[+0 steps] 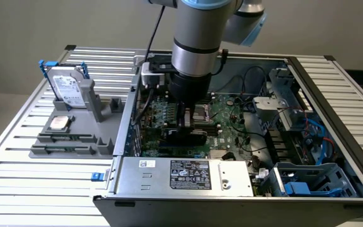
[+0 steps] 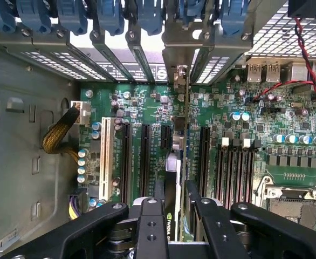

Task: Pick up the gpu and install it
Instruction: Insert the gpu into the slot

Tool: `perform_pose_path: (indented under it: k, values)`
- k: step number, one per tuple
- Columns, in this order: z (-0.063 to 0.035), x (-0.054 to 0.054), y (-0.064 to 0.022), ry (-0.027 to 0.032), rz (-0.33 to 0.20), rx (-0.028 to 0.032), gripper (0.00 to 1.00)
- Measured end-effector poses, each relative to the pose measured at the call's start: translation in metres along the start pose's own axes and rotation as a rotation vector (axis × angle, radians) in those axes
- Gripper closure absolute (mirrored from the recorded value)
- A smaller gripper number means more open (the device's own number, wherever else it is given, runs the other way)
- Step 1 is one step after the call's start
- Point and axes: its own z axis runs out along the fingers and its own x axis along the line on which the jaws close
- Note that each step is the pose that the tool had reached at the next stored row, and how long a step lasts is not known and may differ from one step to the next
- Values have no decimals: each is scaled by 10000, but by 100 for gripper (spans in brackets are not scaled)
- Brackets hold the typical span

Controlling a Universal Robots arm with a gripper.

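Black two-fingered gripper (image 2: 175, 216), jaws clamped on the thin green-and-black gpu card (image 2: 178, 178), holds it on edge over the green motherboard (image 2: 255, 140) inside the open grey computer case (image 1: 332, 156). Slight misalignment with the black slot (image 2: 165, 136) risks a jammed edge connector.

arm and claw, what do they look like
The arm is a silver-grey cylinder with light blue joint caps and a black band, and a black cable runs down beside it. The claw is matte black, with jointed linkage fingers fastened by round pins and screws.
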Motion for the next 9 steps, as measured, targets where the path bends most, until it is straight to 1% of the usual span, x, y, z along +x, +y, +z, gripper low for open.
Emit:
perform_pose_path:
  k: [9]
  values:
    - [0, -28, 4, 29, 4, -1, 74]
